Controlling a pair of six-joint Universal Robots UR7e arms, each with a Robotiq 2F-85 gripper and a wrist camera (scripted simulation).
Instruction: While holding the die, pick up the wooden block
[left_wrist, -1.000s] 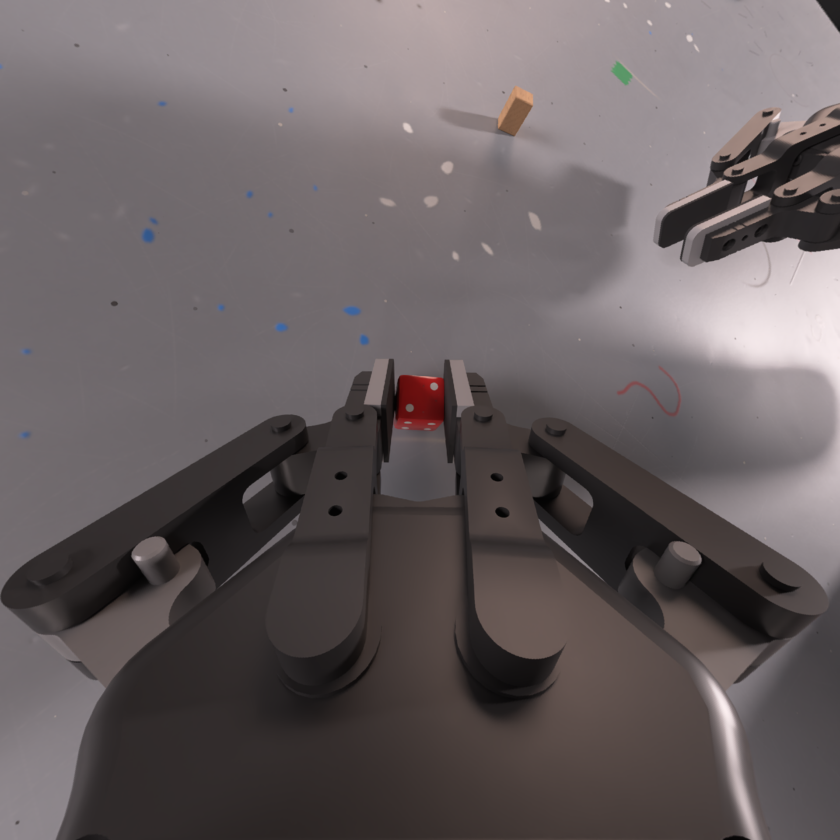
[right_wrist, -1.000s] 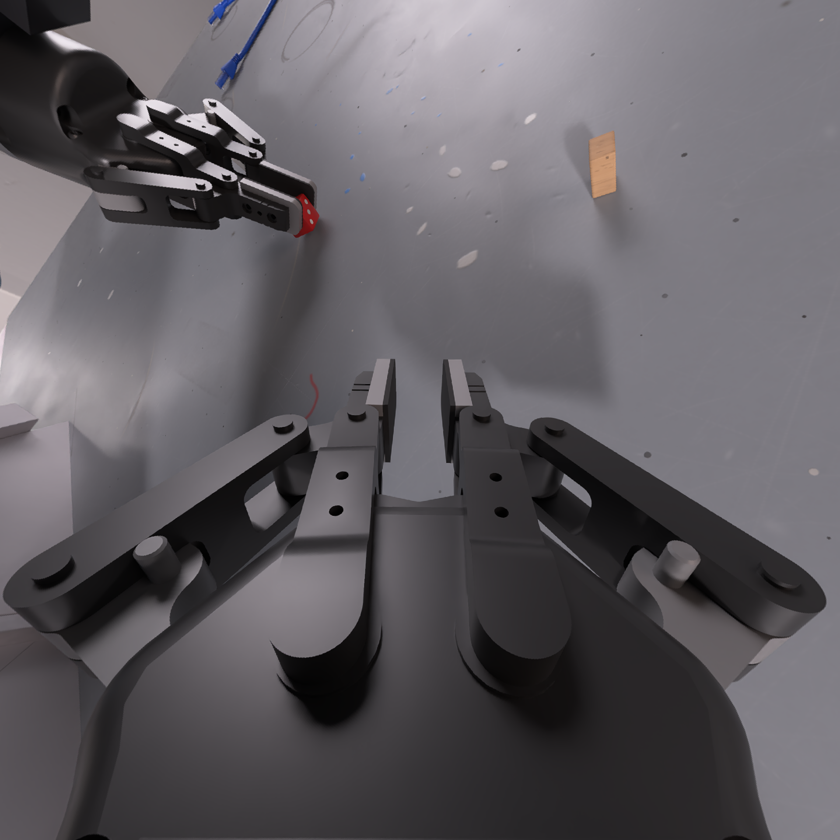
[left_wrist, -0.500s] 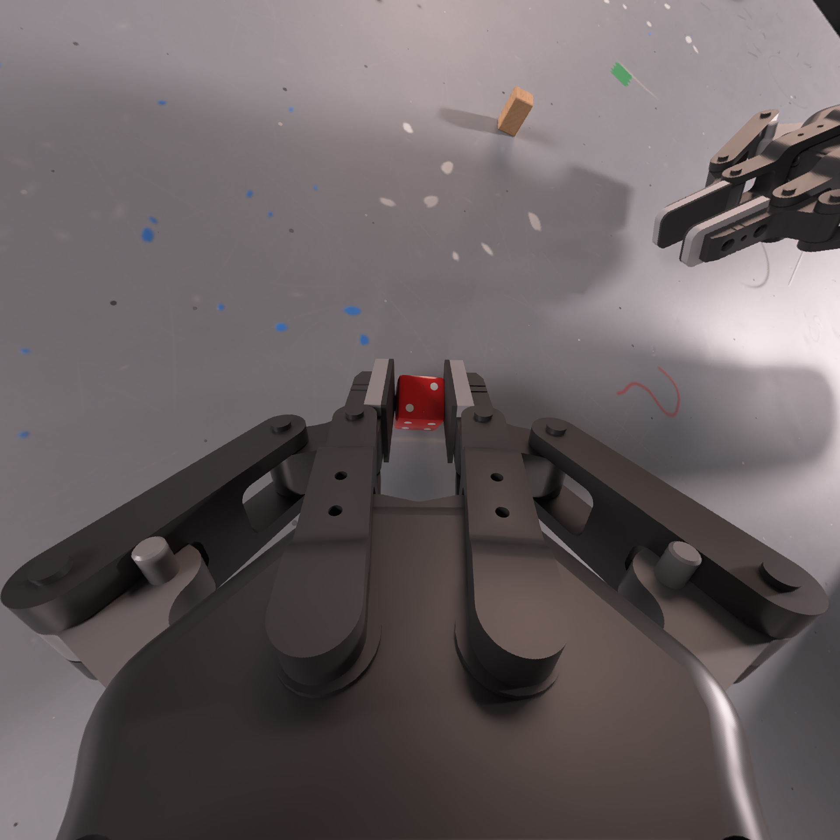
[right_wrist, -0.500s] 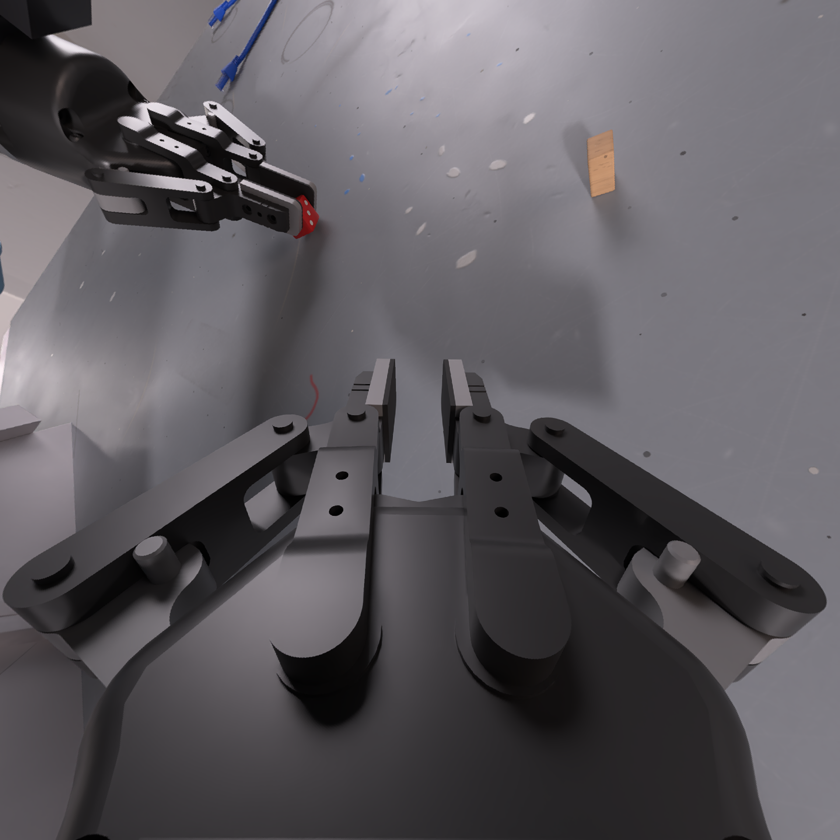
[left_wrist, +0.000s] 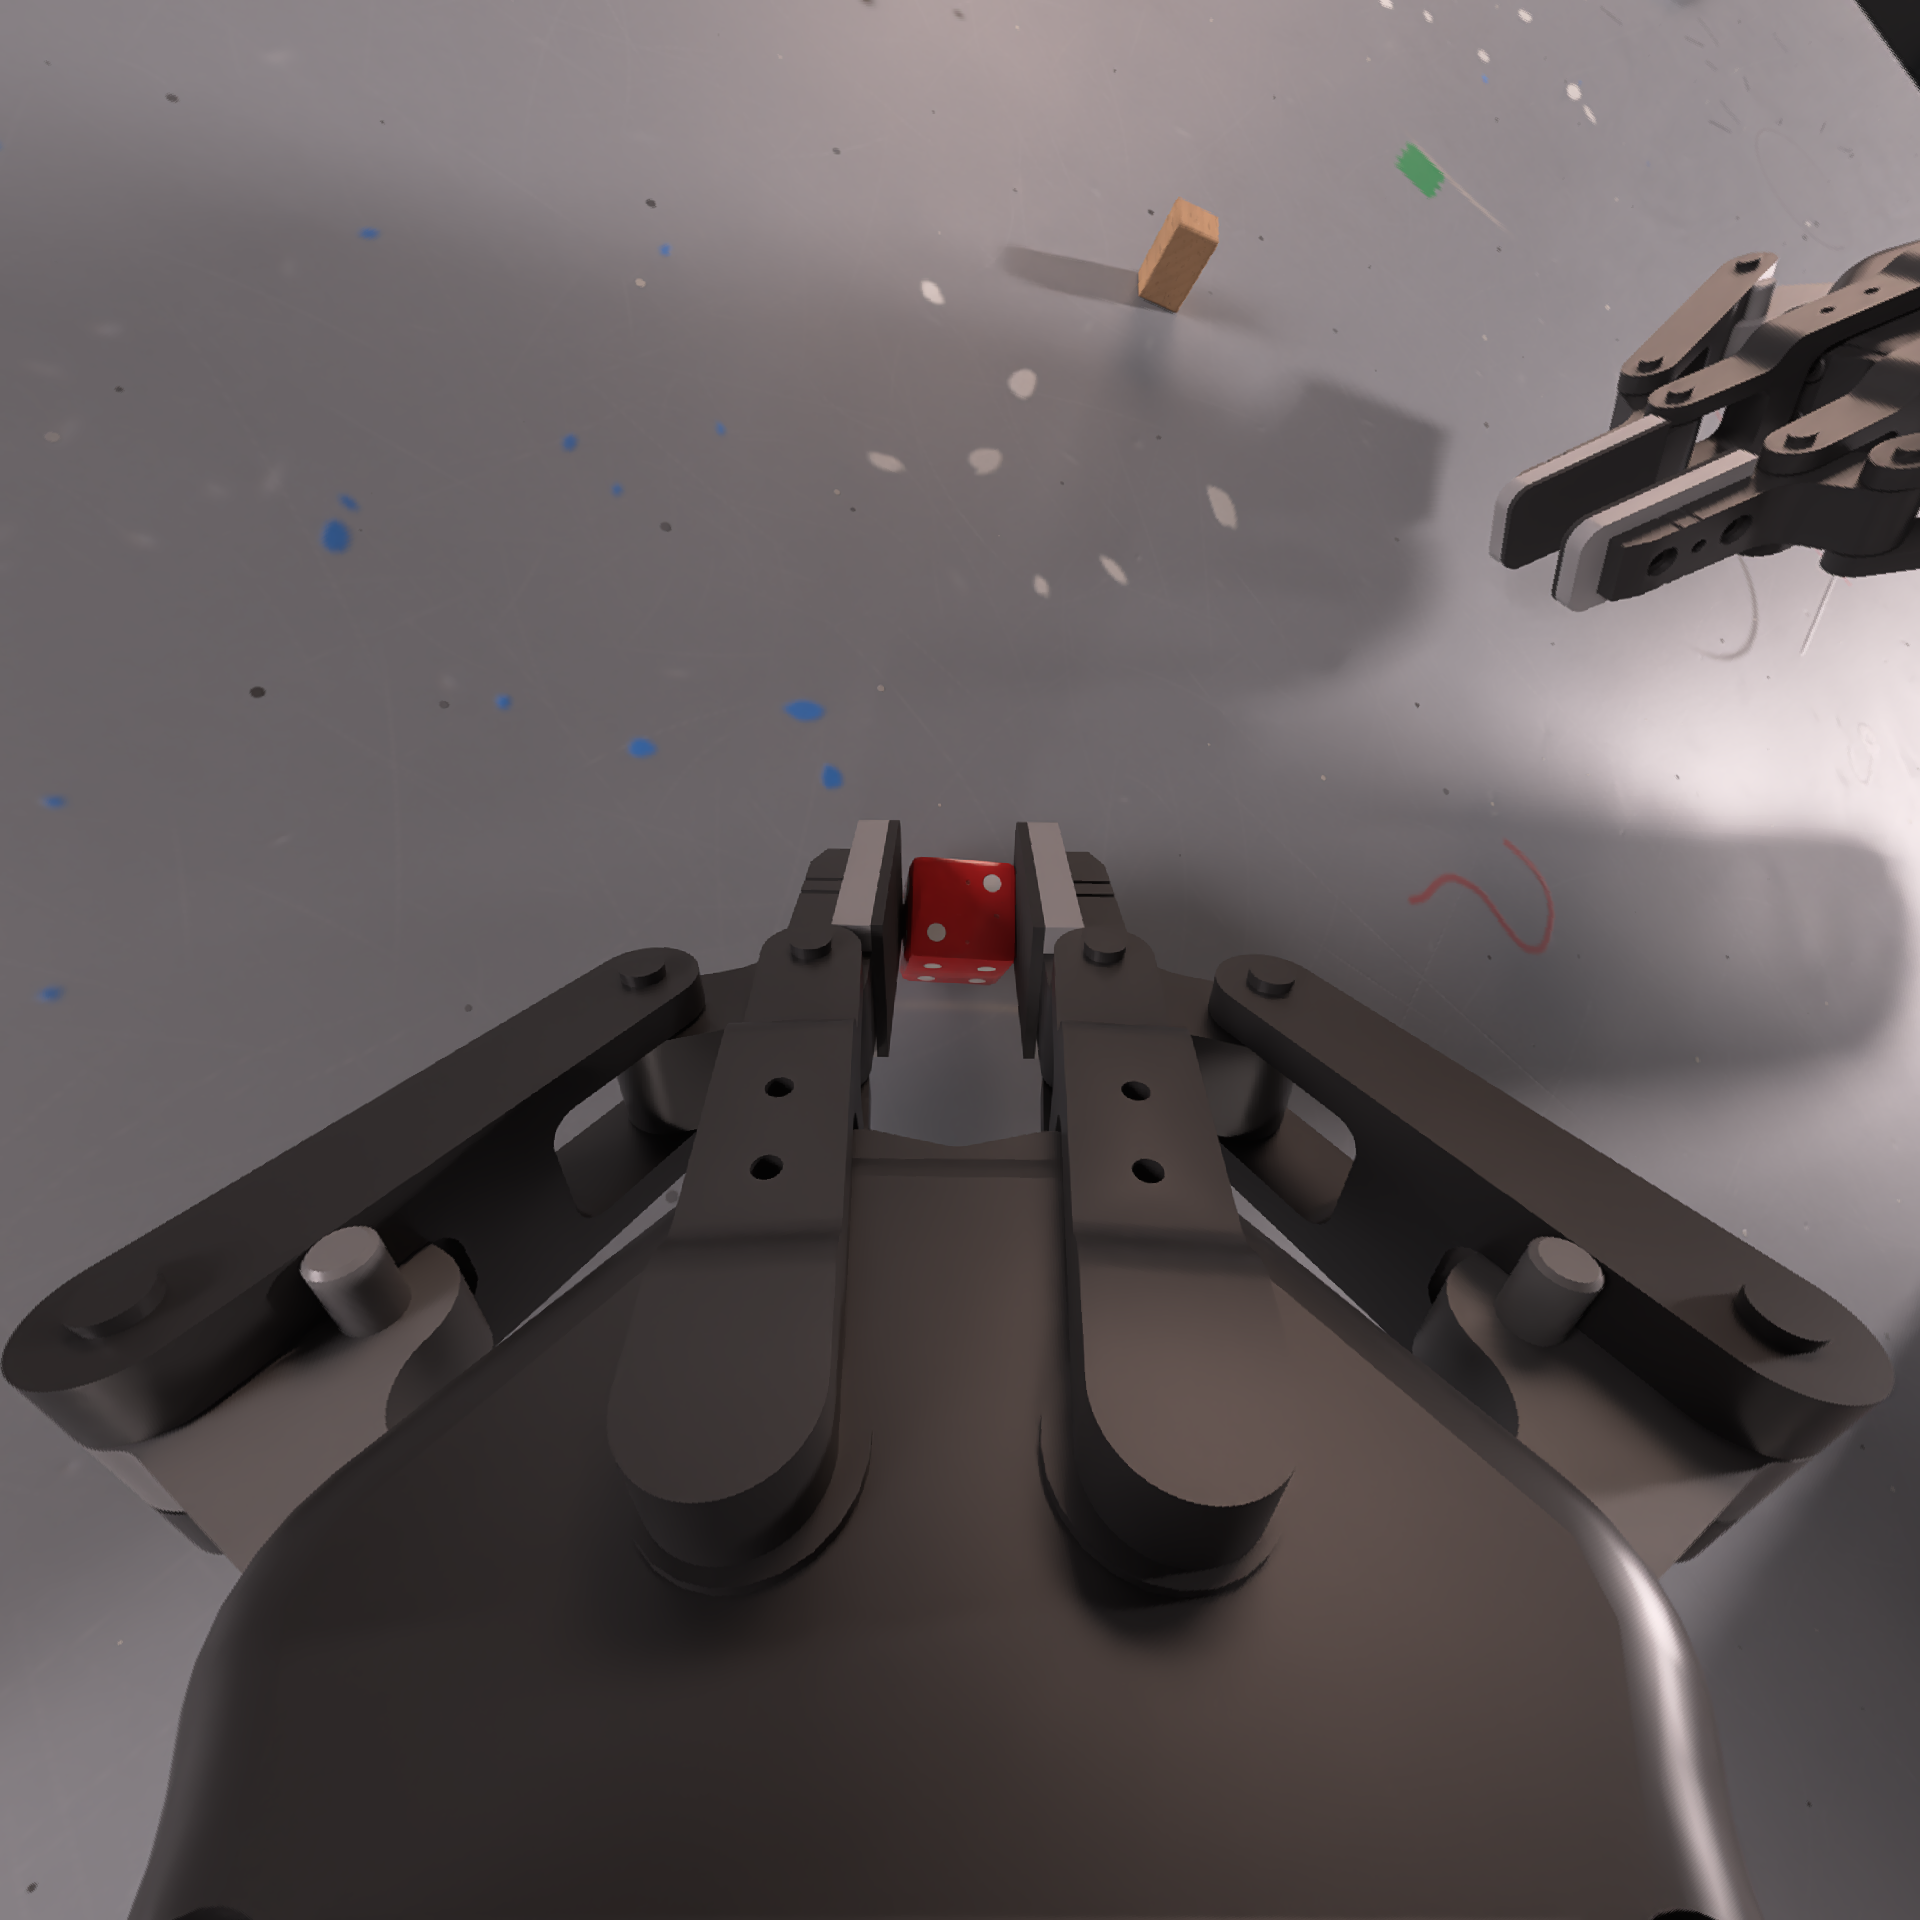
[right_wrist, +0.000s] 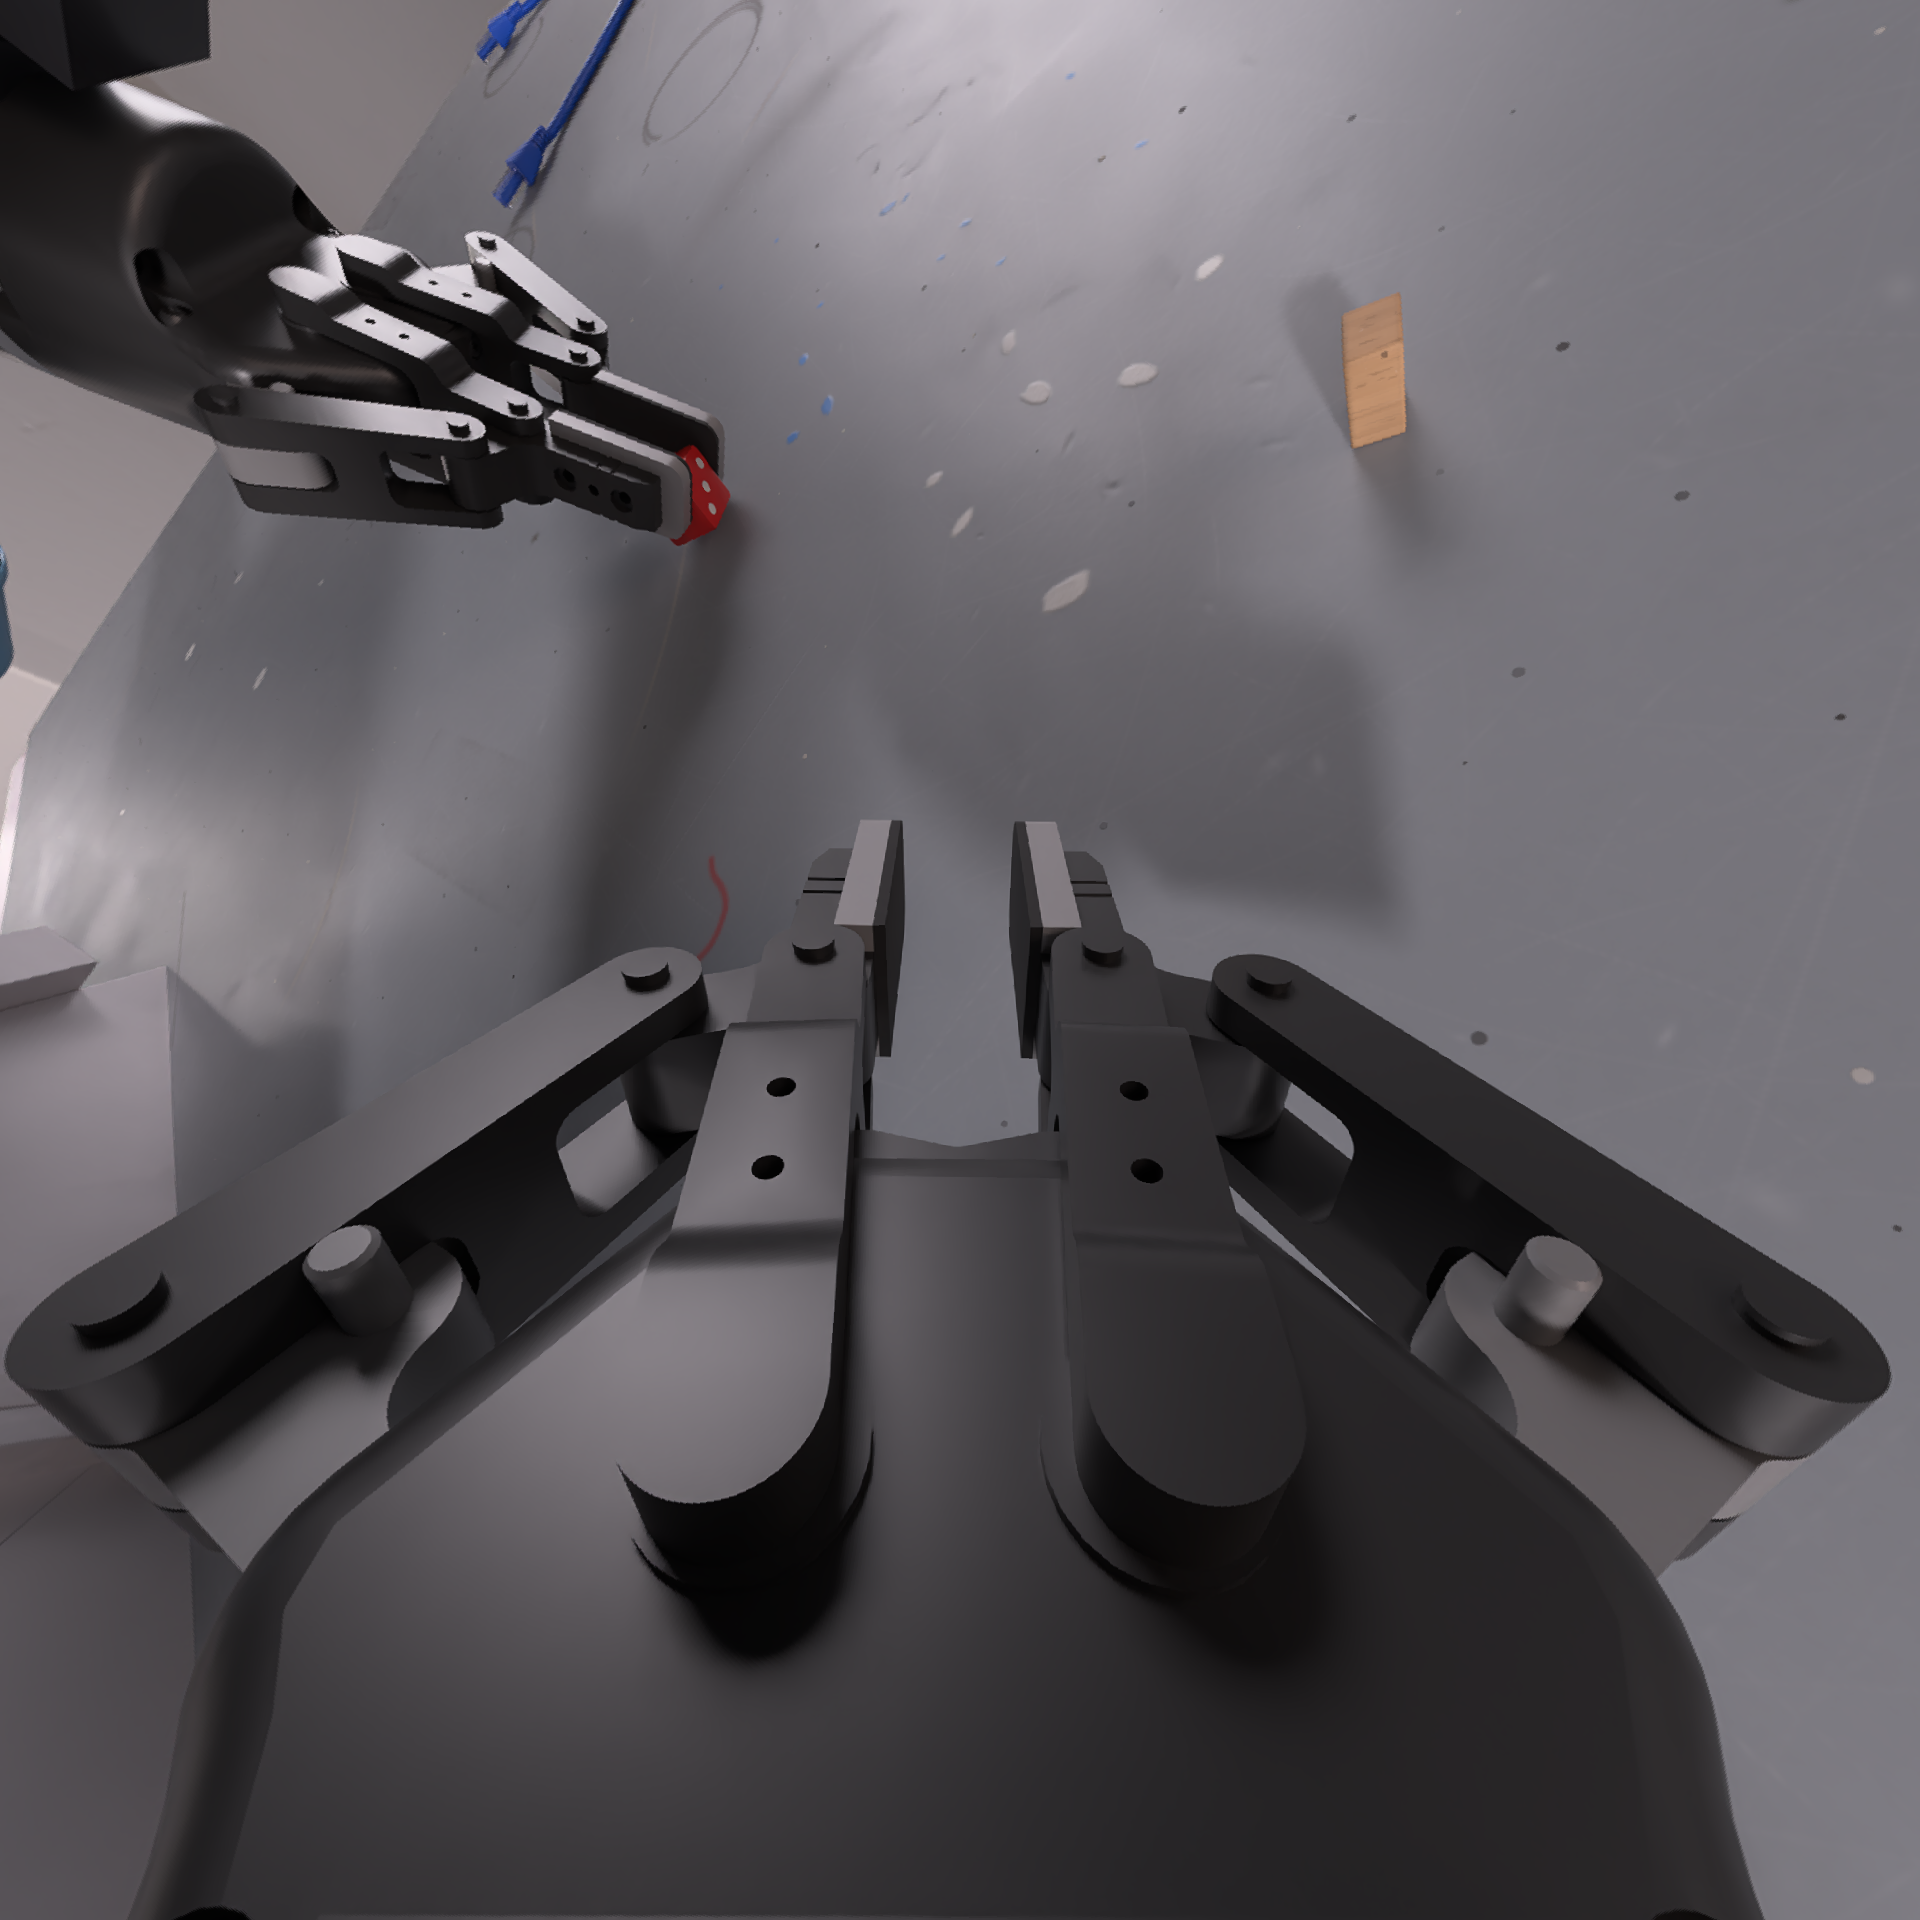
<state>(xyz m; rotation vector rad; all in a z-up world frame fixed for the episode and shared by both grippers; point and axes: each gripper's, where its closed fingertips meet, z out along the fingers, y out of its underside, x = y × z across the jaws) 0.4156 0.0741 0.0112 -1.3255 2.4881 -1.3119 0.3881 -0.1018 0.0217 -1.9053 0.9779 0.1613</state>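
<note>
- Left pincer (left_wrist: 957, 914) clamped on small red plastic die w/ white pips (left_wrist: 958, 920); die pinched between both pads, near the tips, seemingly off the grey speckled bench (left_wrist: 520, 623).
- Right pincer (right_wrist: 957, 914) empty, fingers set narrow w/ a clear gap between pads; hangs above the bench.
- Small tan rectangular wooden block (right_wrist: 1374, 371) sits alone on the bench, well apart from both pincers.
- From right pincer: block lies ahead & off to the right; long axis looks roughly in line w/ the fingers' reach, slightly tilted.
- Right arm is free, so prob. the one to go; the gap looks tight for the block, likely needs widening first.
- Which arm is nearer: can't tell for sure.
- Hard to make out: whether block stands on end or lies flat; left view suggests upright, leaning look may be lens.
- Thin red thread (left_wrist: 1496, 899) on bench betw. arms, partly hidden behind the right pincer in its own view.
</note>
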